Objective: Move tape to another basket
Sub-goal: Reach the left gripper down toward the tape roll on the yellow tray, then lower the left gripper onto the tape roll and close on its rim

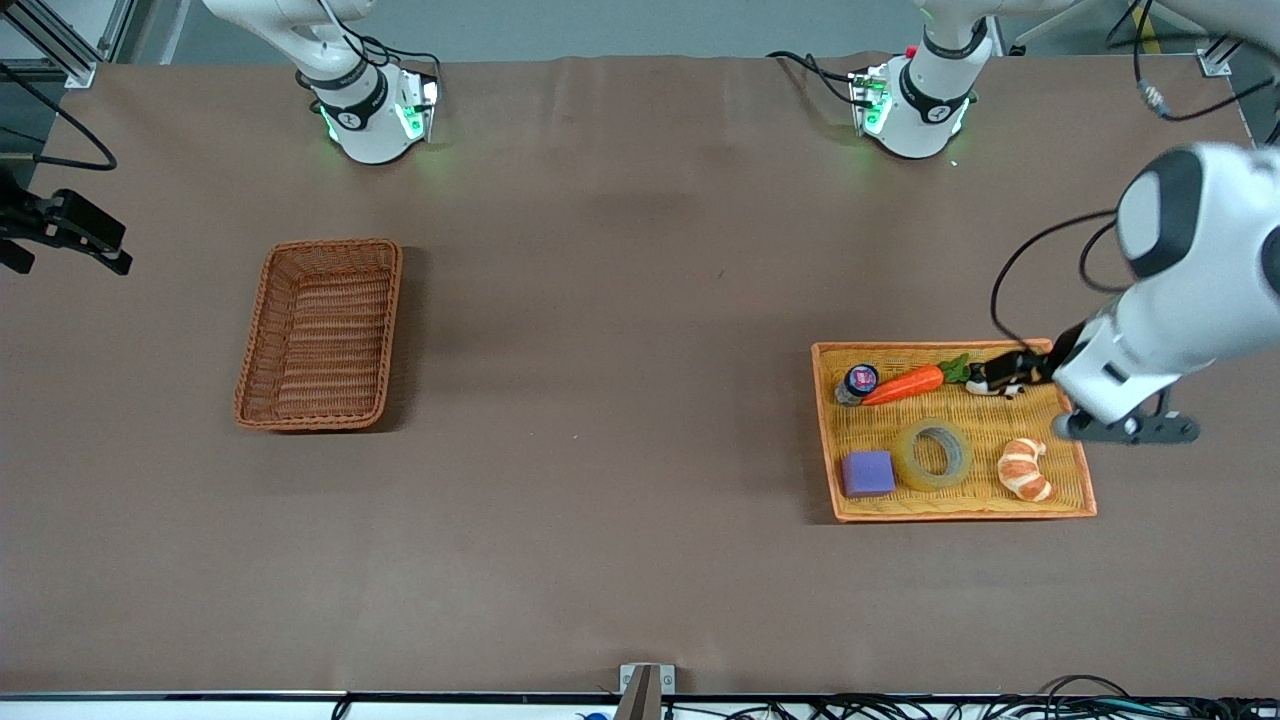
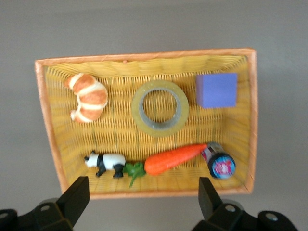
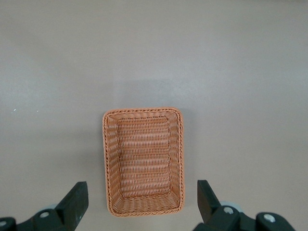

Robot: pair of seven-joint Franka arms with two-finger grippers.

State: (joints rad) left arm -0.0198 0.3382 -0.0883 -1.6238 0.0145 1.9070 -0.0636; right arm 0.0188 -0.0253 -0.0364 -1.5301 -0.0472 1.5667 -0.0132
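Tape (image 1: 934, 454), the translucent yellowish roll, lies flat on its side in the light orange-yellow wicker tray (image 1: 828, 440) at the left arm's end of the table, in the tray's row nearer the front camera, between a purple cube (image 1: 867, 473) and a toy croissant (image 1: 1025, 468). It touches neither.

Going by size: the brown table (image 1: 600, 350) first, then that tray, then the dark reddish-brown basket (image 1: 320, 335), which stands well apart toward the right arm's end. In the tray's farther row lie a toy carrot (image 1: 900, 384), a small panda figure (image 1: 1000, 377) and a little lidded jar (image 1: 857, 383).

The left gripper (image 2: 139, 204) hangs over the tray's farther edge, fingers spread wide with nothing between them. The right gripper (image 3: 139, 204) waits high over the basket, fingers likewise spread and holding nothing.

By my judgement the roll is light and stiff, with a smooth outer face that may slip under the pads. The surest hold looks to be across the ring's wall, one finger down in the wide hole and one outside, on the side toward the carrot, where there is free room. Pinching across the whole roll would need a very wide opening and would crowd the cube and croissant.
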